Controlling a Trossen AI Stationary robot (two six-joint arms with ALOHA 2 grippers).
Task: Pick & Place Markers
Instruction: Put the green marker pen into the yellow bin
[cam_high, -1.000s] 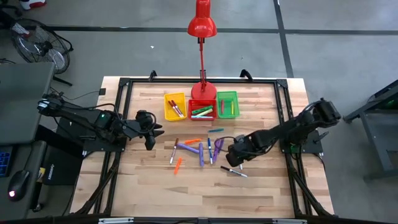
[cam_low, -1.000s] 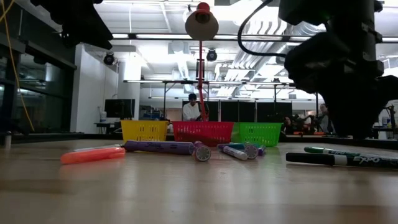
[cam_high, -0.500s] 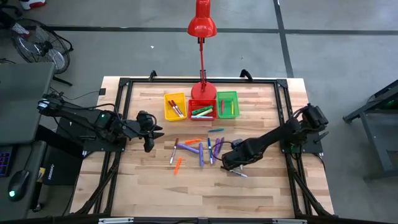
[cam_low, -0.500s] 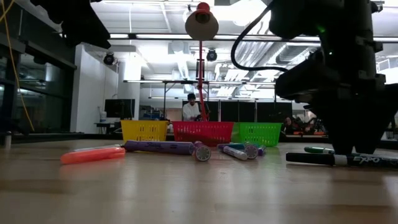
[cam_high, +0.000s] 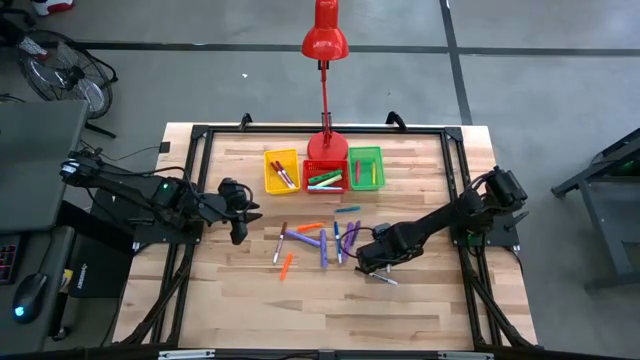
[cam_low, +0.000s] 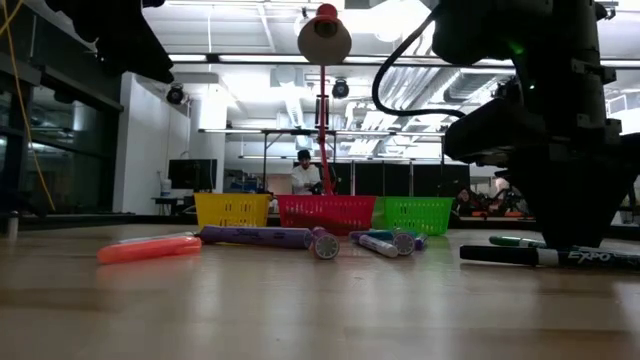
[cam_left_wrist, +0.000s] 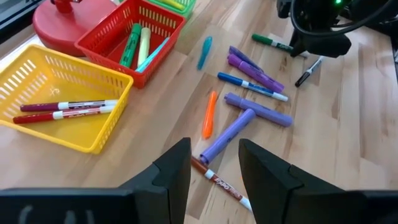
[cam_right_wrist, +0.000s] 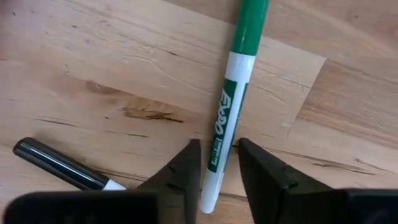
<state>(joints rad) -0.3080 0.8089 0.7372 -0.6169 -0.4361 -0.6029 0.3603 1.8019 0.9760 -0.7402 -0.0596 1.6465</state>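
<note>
— Two fingers (cam_right_wrist: 186, 171) of the right gripper (cam_right_wrist: 216, 168) low on the table (cam_high: 420, 310), closing around a green marker (cam_right_wrist: 236, 81) lying flat; black marker (cam_right_wrist: 59, 165) just beside.

— Left gripper (cam_left_wrist: 214, 171) raised at the table's left side, partly open, holding nothing; more markers (cam_high: 322, 240) scattered mid-table.

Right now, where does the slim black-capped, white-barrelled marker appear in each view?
High view: the black marker lies centre-right on the wood, just in front of the right gripper.
Low view: far right, nearest the camera.
Left wrist view: upper right.
Right wrist view: lower left.
Shared landmark: the right gripper, beside it in every view.
</note>
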